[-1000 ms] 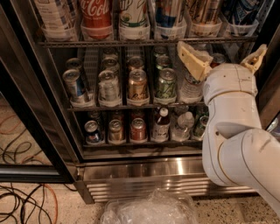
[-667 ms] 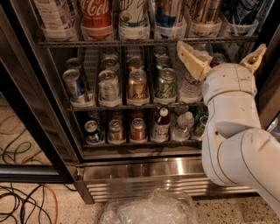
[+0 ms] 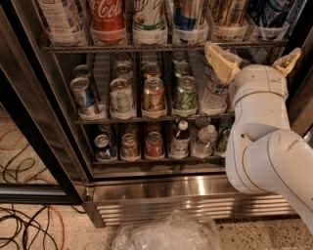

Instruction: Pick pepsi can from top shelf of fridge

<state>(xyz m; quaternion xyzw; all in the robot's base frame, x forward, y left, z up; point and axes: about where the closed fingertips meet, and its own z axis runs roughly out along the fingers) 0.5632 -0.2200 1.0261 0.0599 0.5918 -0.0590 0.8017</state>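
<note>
while the white arm [image 3: 264, 141] stands in front of the right side of the fridge [image 3: 161, 193], i see the hand [image 3: 253, 52] with its fingertips up at the front rail of the top shelf [image 3: 146, 48]. its two tan fingers [image 3: 221, 62] are spread wide with nothing between them. the pepsi can [image 3: 269, 14], as best i can pick it out, stands at the far right of that shelf in a translucent lane cup [image 3: 266, 33]. it is above and a little right of the hand's middle, apart from both fingers. only its lower dark blue body shows, the rest cut off by the top edge of my view. just left of it stands a gold-tan can [image 3: 227, 14], then a blue, red and white can [image 3: 188, 14], a white and green can [image 3: 149, 17] and the red coca-cola can [image 3: 107, 17]. the left finger overlaps a clear water bottle [image 3: 212, 95] on the middle rack [image 3: 146, 118], which carries rows of cans. the lowest rack holds more cans and small bottles, above the steel base with its grille. on the speckled floor in front lies a crumpled clear plastic bag [image 3: 166, 234], and to the left a tangle of cables [image 3: 24, 219].
</note>
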